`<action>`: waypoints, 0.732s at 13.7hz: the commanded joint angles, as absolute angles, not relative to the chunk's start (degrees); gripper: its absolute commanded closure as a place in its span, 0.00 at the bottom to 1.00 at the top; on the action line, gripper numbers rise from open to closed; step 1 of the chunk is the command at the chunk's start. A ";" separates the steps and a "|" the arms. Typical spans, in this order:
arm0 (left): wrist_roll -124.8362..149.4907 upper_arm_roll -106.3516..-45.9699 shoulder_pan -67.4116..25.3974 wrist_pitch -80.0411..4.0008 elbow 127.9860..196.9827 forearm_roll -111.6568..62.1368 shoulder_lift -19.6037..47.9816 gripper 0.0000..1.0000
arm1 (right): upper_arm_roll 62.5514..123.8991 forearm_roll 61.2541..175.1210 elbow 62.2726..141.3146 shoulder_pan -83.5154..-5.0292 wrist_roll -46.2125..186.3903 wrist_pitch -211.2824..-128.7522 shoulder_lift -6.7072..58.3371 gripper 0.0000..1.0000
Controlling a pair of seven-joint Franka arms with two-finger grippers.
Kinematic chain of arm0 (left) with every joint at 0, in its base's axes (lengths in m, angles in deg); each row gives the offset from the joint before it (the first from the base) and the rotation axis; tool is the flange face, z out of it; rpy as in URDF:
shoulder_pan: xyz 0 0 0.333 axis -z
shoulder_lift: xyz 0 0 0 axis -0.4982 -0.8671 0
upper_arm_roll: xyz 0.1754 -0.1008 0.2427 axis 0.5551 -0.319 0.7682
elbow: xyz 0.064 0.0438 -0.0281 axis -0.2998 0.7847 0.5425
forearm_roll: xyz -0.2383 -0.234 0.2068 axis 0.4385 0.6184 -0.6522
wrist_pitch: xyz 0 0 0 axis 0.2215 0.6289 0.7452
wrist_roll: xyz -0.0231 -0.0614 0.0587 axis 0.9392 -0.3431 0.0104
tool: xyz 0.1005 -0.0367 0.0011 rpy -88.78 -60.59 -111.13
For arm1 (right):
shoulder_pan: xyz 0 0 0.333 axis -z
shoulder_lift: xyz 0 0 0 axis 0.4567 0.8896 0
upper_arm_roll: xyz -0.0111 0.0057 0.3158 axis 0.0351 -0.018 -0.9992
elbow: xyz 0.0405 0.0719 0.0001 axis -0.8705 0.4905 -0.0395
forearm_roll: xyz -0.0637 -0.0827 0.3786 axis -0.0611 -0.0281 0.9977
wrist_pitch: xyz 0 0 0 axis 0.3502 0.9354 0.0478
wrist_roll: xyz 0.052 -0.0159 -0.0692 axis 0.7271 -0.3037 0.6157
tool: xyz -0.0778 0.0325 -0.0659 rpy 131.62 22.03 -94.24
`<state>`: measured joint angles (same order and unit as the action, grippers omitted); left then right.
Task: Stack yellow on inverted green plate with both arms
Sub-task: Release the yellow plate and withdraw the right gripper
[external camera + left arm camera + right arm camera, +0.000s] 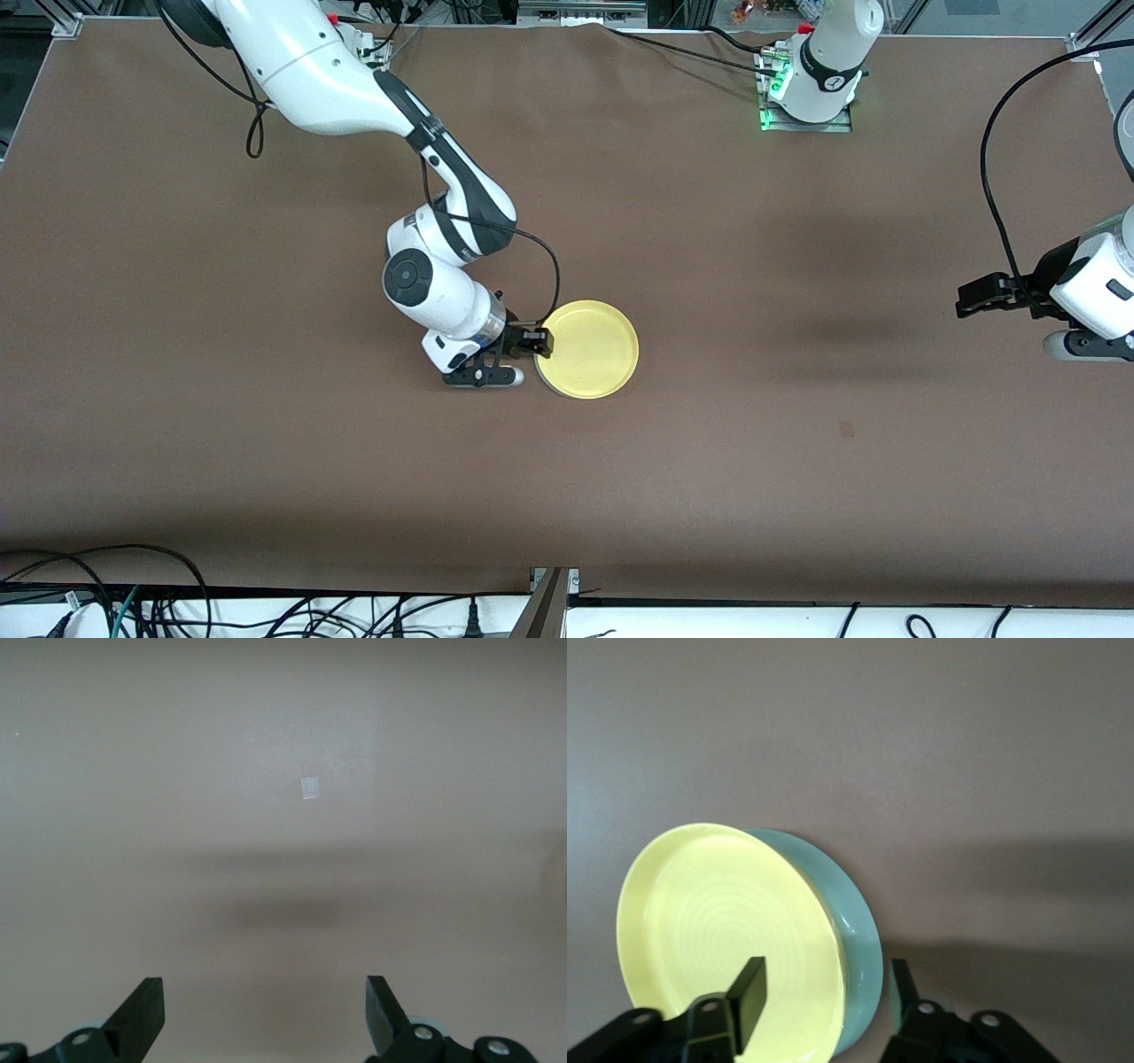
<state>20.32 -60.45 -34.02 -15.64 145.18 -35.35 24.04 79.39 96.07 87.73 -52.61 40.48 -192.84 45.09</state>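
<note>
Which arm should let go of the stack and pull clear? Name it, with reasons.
Right. The right gripper straddles the rim of the yellow plate on the green plate, fingers open. The left gripper waits open at the left arm's end of the table.

A robotics lab: three bolted-down white arms [372,97] on a brown table [797,461], loose cables [177,602], aluminium framing [549,602].

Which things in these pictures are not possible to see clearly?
- Green plate: front view, hidden under the yellow plate; whether it is inverted is unclear.
- Right gripper: open around both rims; contact unclear.
- Left gripper: open; front view cuts off its arm at the edge.
</note>
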 commanded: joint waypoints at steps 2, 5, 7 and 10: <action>21.85 -60.47 -34.45 -15.69 144.69 -33.31 24.16 0.00 | 86.61 92.71 88.55 -52.40 40.71 -175.57 33.14 0.00; 21.85 -60.47 -34.45 -15.69 144.69 -33.31 24.16 0.00 | 90.75 85.83 88.64 -52.31 40.98 -165.25 26.89 0.00; 21.85 -60.47 -34.45 -15.69 144.69 -33.31 24.17 0.00 | 93.48 85.74 89.07 -51.70 41.76 -161.37 22.33 0.00; 21.77 -60.47 -34.36 -15.69 144.69 -33.31 24.08 0.00 | 89.03 84.60 94.77 -41.71 47.09 -151.54 12.14 0.00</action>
<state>20.32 -60.45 -34.02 -15.64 145.17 -35.35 24.04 92.82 85.56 88.02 -48.12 42.74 -154.87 19.95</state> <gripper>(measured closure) 0.000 0.000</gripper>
